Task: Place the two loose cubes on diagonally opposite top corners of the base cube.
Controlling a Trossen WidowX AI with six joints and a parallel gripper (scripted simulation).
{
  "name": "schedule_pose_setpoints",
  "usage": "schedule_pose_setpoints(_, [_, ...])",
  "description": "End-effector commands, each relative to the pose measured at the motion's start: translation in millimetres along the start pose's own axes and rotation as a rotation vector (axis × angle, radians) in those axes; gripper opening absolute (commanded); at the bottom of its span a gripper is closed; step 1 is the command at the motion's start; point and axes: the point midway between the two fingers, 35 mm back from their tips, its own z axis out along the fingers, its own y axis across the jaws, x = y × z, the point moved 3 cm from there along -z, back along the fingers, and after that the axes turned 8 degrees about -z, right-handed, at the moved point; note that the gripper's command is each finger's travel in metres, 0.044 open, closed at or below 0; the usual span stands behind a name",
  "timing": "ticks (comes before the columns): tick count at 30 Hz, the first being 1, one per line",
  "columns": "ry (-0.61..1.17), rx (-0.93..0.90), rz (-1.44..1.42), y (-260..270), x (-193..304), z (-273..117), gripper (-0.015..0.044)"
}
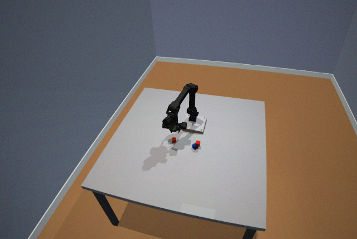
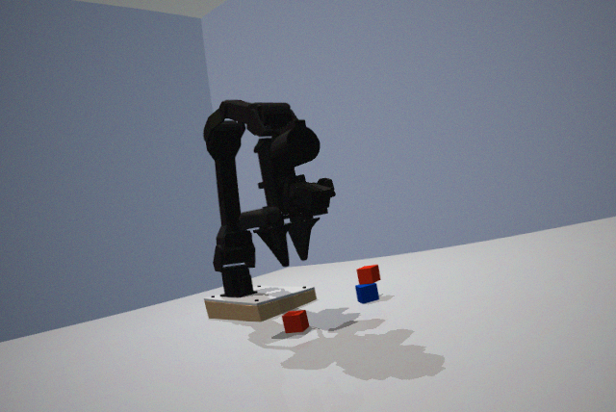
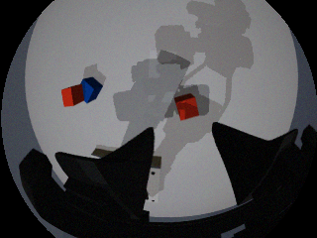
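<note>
Two red cubes on my screens, one blue. One red cube point(image 2: 368, 273) sits on top of the blue cube point(image 2: 367, 292), offset toward one top corner and overhanging it a bit; from the exterior view I can't tell which corner exactly. In the top view that stack point(image 1: 196, 145) is near the middle of the worktop point(image 1: 230, 172), slightly toward the far edge.

The other red cube point(image 2: 295, 321) lies flat on the worktop, apart from the stack, just beside the near corner of the arm's mounting plate point(image 2: 260, 302). Top view puts it point(image 1: 173, 139) to the left of the stack, well in from the left edge. Wrist view shows it point(image 3: 186, 106) ahead of the fingertips, inside the arm's shadow, with the stacked pair point(image 3: 82, 91) off to the left.

Pincer point(image 2: 294, 253) hangs in the air above the worktop, fingers pointing down, jaws apart, nothing between them. It's over the area next to the mounting plate, higher than either red cube and touching neither. Arm point(image 2: 233, 189) is folded back on itself, elbow high, wrist tucked close to its own base column.

Shadow of the arm falls across the worktop toward the near edge, covering the loose red cube's spot.
</note>
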Motion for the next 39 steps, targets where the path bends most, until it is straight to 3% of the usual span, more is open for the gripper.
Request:
schedule_pose_setpoints(1, [-0.006, -0.002, -0.120, -9.8, 8.2, -4.4, 0.0265])
schedule_pose_setpoints(9, [-0.007, -0.001, -0.218, -17.5, 15.5, -5.1, 0.0265])
schedule_pose_setpoints(17, [-0.007, -0.001, -0.218, -17.3, 15.2, 54.3, 0.0265])
schedule_pose_setpoints(39, [-0.007, -0.001, -0.218, -17.3, 14.8, 88.0, 0.0265])
